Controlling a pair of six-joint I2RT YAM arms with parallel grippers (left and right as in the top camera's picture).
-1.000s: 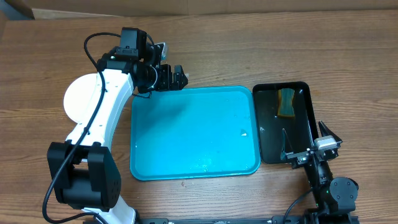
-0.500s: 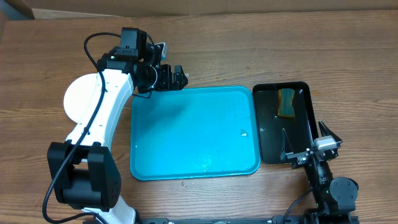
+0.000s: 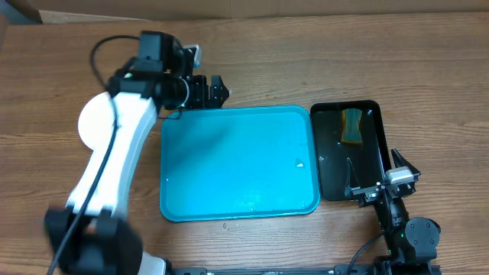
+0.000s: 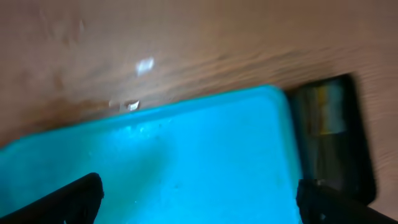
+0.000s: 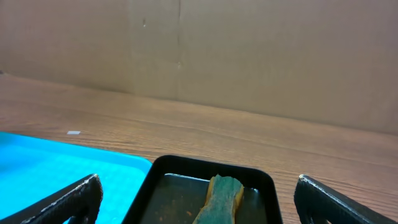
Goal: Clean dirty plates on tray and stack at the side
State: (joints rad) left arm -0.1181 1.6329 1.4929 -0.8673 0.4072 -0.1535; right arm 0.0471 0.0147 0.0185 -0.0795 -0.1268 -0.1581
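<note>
Left claw (image 3: 219,90) gaped wide, empty, over the rim of the glossy round-cornered blue tray (image 3: 237,164); a round white plate (image 3: 92,122) sat behind it. Right claw (image 3: 377,172) wide too, holding nothing, sponge (image 3: 352,126) just ahead in a black tray (image 3: 328,145)

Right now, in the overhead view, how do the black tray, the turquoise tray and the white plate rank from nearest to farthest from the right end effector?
1. Black tray: on the right side; the open right end effector overlaps its near right part in this view.
2. Turquoise tray: in the middle, just left of the black tray.
3. White plate: on the far left side.
</note>
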